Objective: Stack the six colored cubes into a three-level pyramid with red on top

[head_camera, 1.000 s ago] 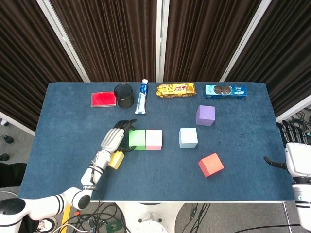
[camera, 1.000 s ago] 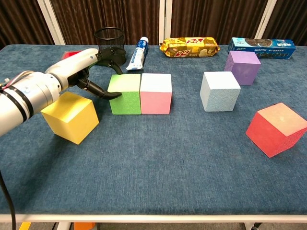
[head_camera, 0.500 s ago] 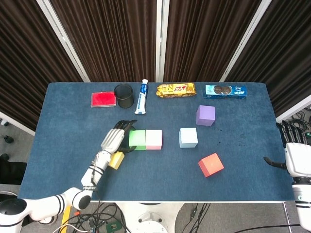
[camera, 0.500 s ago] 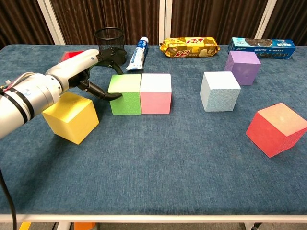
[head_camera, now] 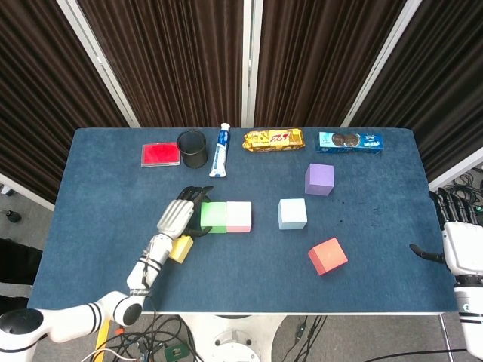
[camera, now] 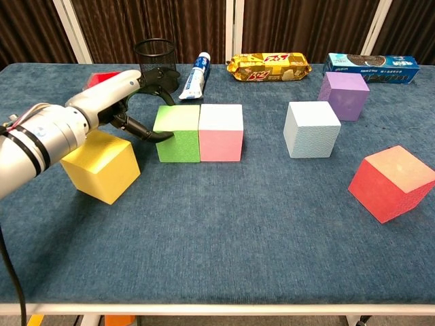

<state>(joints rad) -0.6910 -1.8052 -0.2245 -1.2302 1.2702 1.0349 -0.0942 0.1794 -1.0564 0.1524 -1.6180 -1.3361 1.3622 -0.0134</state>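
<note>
Blue cloth table (head_camera: 106, 188) below: my left hand (camera: 122, 95), fingers spread, grips the green cube (camera: 177, 132), apparently squaring it against pink (camera: 220, 132). Yellow (camera: 99, 166) waits under my wrist; red (camera: 392, 182) far right. Right hand (head_camera: 459, 235) idles unclenched.

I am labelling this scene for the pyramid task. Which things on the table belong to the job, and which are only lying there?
Belong to the job:
green cube
pink cube
yellow cube
light blue cube
purple cube
red cube

Only lying there:
mesh cup
tube
gold snack packet
blue biscuit box
flat red item
</note>
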